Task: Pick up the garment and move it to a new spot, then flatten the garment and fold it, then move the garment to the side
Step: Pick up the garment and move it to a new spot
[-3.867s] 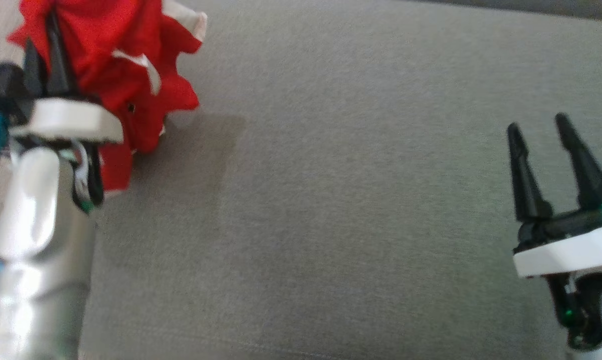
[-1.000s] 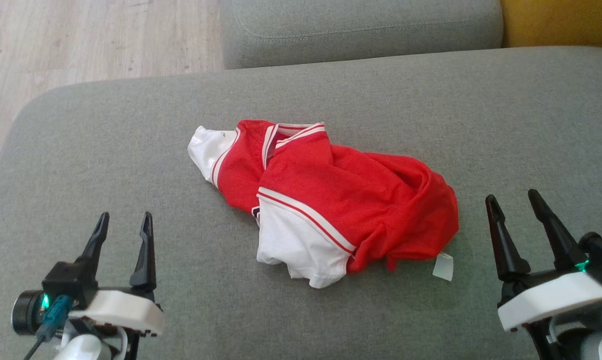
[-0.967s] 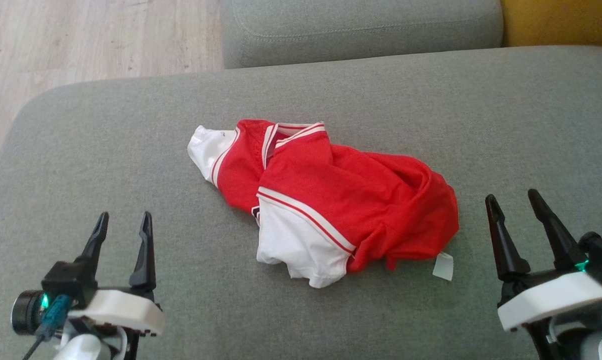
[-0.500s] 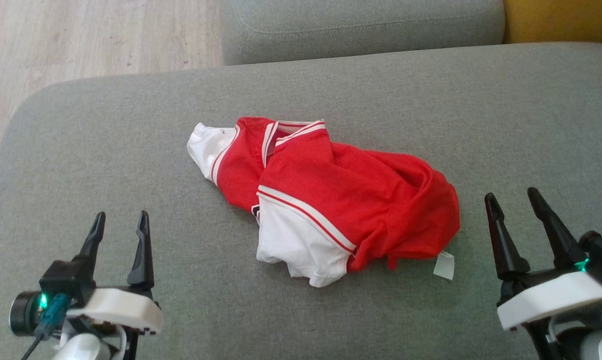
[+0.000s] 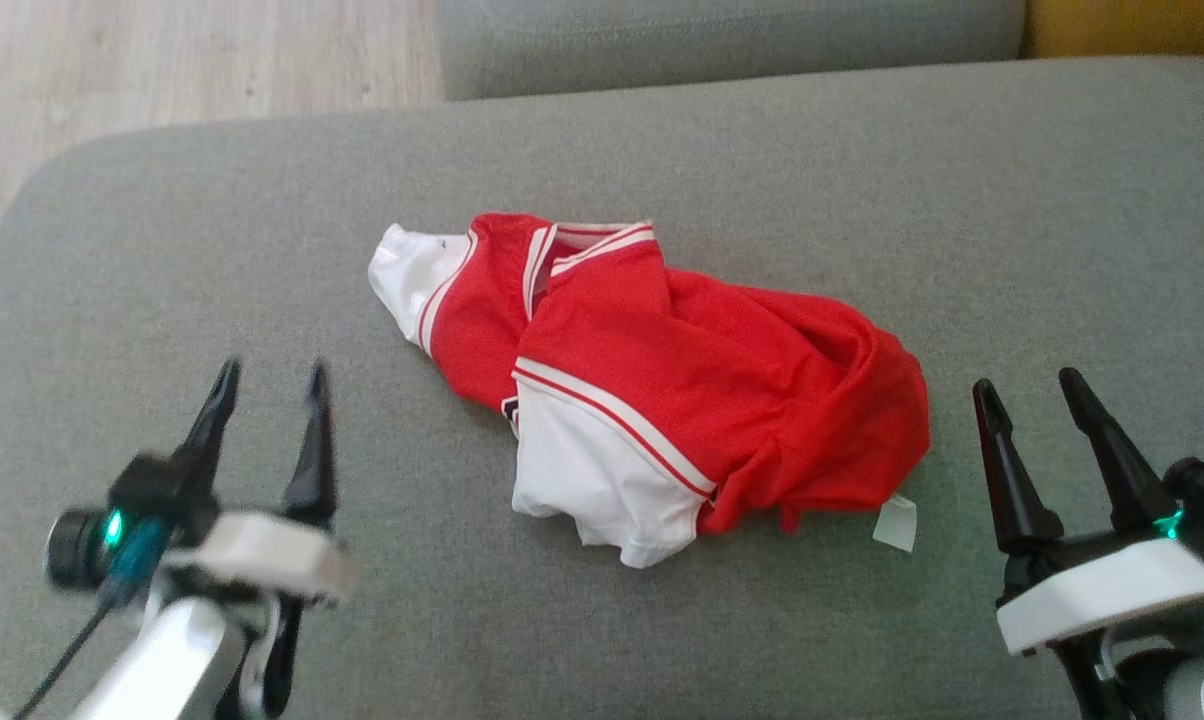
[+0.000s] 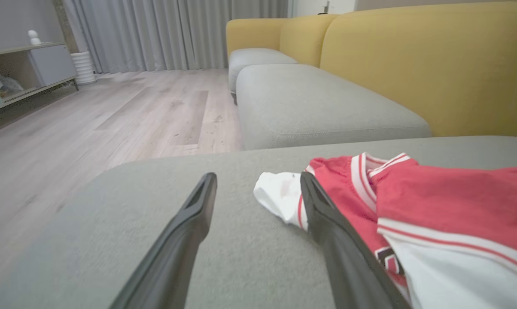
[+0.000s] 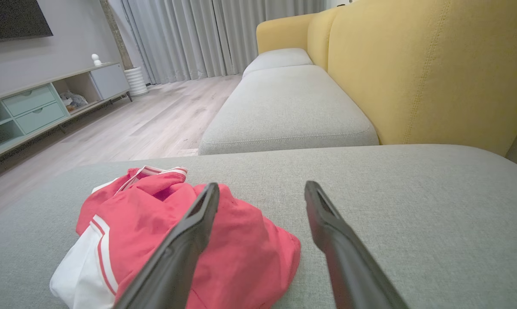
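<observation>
A crumpled red garment [image 5: 682,370] with white panels and striped trim lies bunched in the middle of the grey sofa cushion [image 5: 212,250]. A small white tag sticks out at its near right edge. My left gripper [image 5: 272,375] hovers open to the garment's near left, nothing between its fingers. In the left wrist view the garment [image 6: 434,214] sits just right of the left gripper [image 6: 258,180]. My right gripper [image 5: 1027,385] stands open at the garment's near right, apart from it. From the right wrist view the garment [image 7: 125,223] lies left of the right gripper [image 7: 262,185].
A second grey cushion [image 5: 722,40] adjoins at the back, with the yellow sofa back [image 7: 430,68] along the right. Wooden floor [image 5: 162,50] lies beyond the cushion's far left edge. A low cabinet [image 7: 39,107] stands across the room.
The garment was carried by my left gripper and now lies released on the cushion. In the last second the left gripper has moved forward toward it; the camera has tilted slightly.
</observation>
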